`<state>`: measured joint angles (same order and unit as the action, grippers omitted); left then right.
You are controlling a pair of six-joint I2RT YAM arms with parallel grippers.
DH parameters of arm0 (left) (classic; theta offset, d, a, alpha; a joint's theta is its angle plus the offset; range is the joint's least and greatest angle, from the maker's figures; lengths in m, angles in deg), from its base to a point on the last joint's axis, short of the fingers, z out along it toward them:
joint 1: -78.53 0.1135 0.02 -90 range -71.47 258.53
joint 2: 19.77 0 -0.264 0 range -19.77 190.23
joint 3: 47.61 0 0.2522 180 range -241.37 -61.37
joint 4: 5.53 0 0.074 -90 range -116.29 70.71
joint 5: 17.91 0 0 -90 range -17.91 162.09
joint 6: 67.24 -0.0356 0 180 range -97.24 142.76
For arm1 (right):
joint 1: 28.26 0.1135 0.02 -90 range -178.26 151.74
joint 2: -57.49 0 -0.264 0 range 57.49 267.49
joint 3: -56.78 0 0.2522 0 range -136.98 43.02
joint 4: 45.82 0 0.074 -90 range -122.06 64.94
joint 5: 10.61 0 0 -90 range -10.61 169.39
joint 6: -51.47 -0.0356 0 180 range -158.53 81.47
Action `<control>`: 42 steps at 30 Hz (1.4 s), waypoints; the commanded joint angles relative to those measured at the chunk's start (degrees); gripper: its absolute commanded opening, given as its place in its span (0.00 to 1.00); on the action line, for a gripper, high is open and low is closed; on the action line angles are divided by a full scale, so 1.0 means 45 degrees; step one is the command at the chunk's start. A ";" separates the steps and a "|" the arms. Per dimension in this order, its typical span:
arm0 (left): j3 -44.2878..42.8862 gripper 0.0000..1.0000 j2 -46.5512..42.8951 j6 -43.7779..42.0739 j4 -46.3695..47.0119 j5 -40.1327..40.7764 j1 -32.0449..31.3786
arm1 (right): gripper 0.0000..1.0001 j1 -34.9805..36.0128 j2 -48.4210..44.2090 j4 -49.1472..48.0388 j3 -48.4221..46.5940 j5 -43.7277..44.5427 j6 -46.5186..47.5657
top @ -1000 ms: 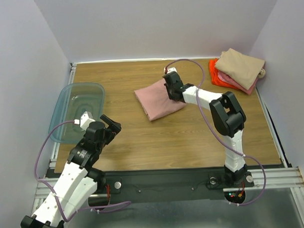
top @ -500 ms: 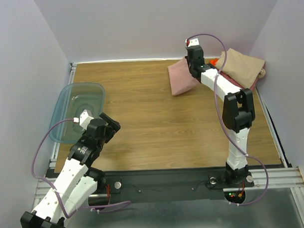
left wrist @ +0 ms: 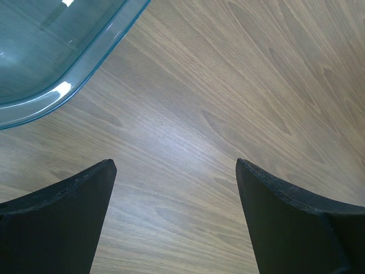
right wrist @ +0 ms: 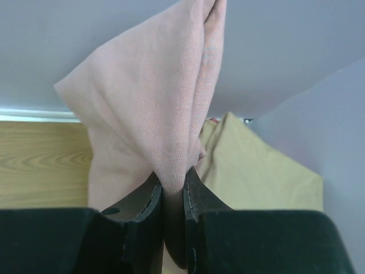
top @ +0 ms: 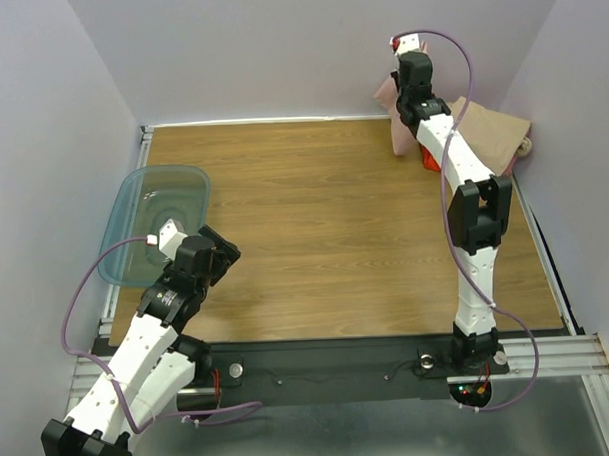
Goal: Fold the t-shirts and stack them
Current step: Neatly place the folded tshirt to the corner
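Note:
My right gripper is shut on a fold of the dusty-pink t-shirt and holds it hanging in the air. In the top view this gripper is raised at the back right, with the pink shirt draped beside it, just left of the stack. The stack has a folded tan t-shirt on top and an orange one showing beneath. The tan shirt lies to the right of the held shirt. My left gripper is open and empty over bare wood.
The clear teal plastic bin sits at the table's left edge, just left of my left gripper; its corner shows in the left wrist view. Grey walls close the back and sides. The wooden tabletop lies between the arms.
My right gripper has lifted the pink shirt off the middle of the table and carried it up and to the right, to beside the stack. The left arm has barely moved.

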<state>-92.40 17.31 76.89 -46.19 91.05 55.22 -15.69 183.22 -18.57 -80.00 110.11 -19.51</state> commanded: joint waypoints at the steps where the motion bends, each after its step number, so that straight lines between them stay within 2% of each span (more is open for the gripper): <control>1: -0.0586 0.98 0.0002 0.0003 -0.0078 0.0533 -0.0015 | 0.00 -0.0217 0.0126 -0.0792 -0.1410 0.0691 0.1025; 9: -0.0566 0.98 0.0041 0.0022 -0.0059 0.0591 -0.0015 | 0.00 -0.1270 -0.0556 -0.0773 -0.1413 0.0420 0.0363; 19: -0.0527 0.98 0.0275 -0.0017 0.0058 0.0552 -0.0015 | 0.00 -0.3496 -0.1768 -0.0091 -0.0631 0.0185 -0.2408; 25: -0.0547 0.98 0.0373 -0.0017 0.0058 0.0591 -0.0015 | 0.00 -0.5409 -0.2159 0.0633 0.0324 -0.1394 -0.5357; 28: -0.0547 0.98 0.0393 -0.0056 0.0098 0.0650 -0.0015 | 0.00 -0.6054 -0.2237 0.0653 0.1395 -0.2975 -0.6196; 34: -0.0625 0.98 0.0549 -0.0095 0.0078 0.0650 -0.0015 | 0.02 -0.6505 -0.1848 0.0653 0.2864 -0.3662 -0.6961; 36: -0.0605 0.99 0.0568 -0.0095 0.0098 0.0650 0.0004 | 0.04 -0.6565 -0.1633 0.0653 0.3313 -0.3798 -0.7157; 38: -0.0586 0.98 0.0588 -0.0095 0.0117 0.0650 0.0004 | 0.12 -0.6565 -0.1573 0.0653 0.3567 -0.3722 -0.7294; 39: -0.0586 0.98 0.0588 -0.0114 0.0137 0.0650 0.0004 | 0.23 -0.6565 -0.1593 0.0653 0.3781 -0.3721 -0.7314; 42: -0.0624 0.98 0.0646 -0.0134 0.0156 0.0669 0.0004 | 0.36 -0.6565 -0.1749 0.0653 0.3920 -0.3625 -0.7353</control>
<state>-92.53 19.93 76.86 -46.14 92.07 55.22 -45.13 177.02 -13.15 -62.21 94.20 -50.65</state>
